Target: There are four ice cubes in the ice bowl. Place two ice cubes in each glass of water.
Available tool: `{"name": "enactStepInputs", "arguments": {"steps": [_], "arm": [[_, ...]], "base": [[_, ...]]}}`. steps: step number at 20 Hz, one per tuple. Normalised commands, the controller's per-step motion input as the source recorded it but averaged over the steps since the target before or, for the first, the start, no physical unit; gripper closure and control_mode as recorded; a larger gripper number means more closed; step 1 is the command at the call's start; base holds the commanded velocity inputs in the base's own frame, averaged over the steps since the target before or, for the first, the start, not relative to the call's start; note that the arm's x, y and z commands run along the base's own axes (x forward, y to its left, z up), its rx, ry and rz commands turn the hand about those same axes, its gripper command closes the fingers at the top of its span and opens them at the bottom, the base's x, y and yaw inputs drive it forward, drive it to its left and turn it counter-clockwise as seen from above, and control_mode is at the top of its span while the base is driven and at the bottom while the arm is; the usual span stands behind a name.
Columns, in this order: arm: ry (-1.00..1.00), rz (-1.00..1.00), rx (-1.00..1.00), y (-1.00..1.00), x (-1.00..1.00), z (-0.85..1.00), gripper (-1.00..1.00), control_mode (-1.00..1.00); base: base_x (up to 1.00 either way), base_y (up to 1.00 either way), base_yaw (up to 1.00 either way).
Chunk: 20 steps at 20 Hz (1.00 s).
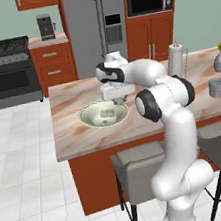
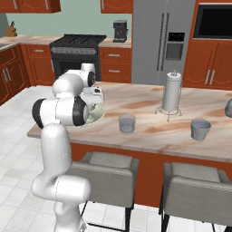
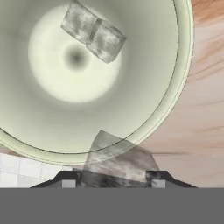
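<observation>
My two base cameras look forward and down from behind me, sharing the worktop [image 1: 81,137]; my hand camera hangs close above the ice bowl [image 3: 175,105], its rim at six o'clock.

The arm [image 1: 168,123] rises from its base, bends at the elbow and reaches left, wrist turned down. The gripper [image 3: 113,177] points downward, its jaws closed on an ice cube [image 3: 114,159] held between the fingertips [image 3: 69,179].

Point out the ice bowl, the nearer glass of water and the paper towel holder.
ice bowl [image 1: 86,117]: left base view, left inner wall.
nearer glass of water [image 2: 127,123]: right base view, side wall.
paper towel holder [image 2: 172,93]: right base view, roll's middle.
</observation>
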Motion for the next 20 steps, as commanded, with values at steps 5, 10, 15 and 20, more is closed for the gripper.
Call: {"name": "enactStepInputs", "arguments": {"steps": [5,10,15,20], "arm": [[-0.01,-0.27,0.00,-0.49,-0.33,0.40,1.00,-1.00],[0.00,-0.28,0.00,-0.53,-0.37,0.17,1.00,-1.00],[0.00,-0.36,0.00,-0.49,-0.31,0.01,1.00,-1.00],[0.00,-0.49,-0.08,-0.47,-0.07,0.00,1.00,-1.00]], "base": [[0.00,0.00,0.00],[0.00,0.00,0.00],[0.00,0.00,0.00],[0.00,0.00,0.00]]}}
